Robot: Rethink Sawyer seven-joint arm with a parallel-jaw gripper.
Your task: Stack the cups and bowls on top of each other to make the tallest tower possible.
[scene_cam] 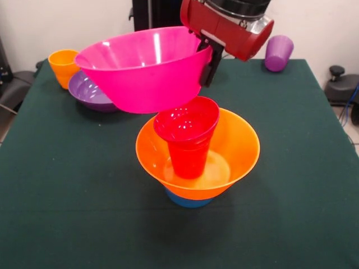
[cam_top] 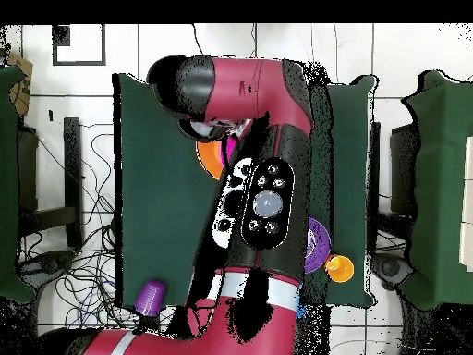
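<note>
Arm entering from 12 o'clock, gripper (scene_cam: 206,61) clamped on large pink bowl (scene_cam: 143,70) rim, bowl tilted, airborne at 11 o'clock of tower (scene_cam: 197,154), red-orange cup (scene_cam: 187,137) in large orange bowl (scene_cam: 238,147), small light-blue bowl (scene_cam: 188,200) beneath.

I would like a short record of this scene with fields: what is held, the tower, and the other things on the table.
held: large pink bowl, gripped at its rim by the end effector, tilted in the air above the tower
tower: small light-blue bowl as base, large orange bowl on it, red-orange cup upright inside
far side: purple bowl, yellow-orange cup, purple cup
table: dark green cloth
</note>
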